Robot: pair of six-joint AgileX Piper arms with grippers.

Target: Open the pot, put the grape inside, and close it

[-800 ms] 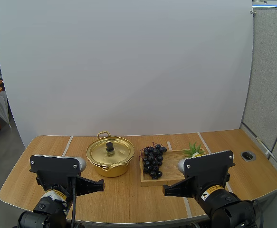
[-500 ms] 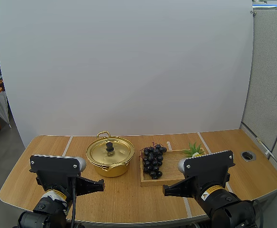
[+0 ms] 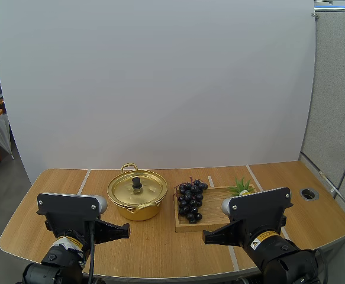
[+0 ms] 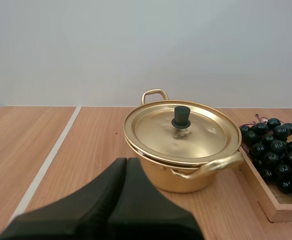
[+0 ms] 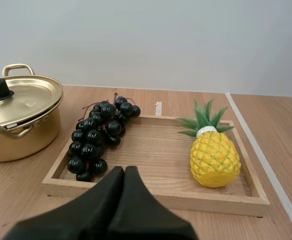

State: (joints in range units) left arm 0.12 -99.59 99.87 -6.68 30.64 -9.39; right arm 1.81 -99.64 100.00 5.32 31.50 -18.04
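The gold pot (image 4: 186,175), its lid (image 4: 201,135) on, sits just ahead of the left gripper (image 4: 126,160). The grapes (image 5: 98,137) lie in a wooden tray (image 5: 156,197) ahead of the right gripper (image 5: 124,169), with a toy pineapple (image 5: 215,159) at the tray's other end. All rest on a wooden tabletop (image 3: 160,242). Both grippers are closed tight, holding nothing.

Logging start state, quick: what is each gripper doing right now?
Left gripper: closed, fingers together, holding nothing, short of the pot.
Right gripper: closed, fingers together, holding nothing, before the tray.
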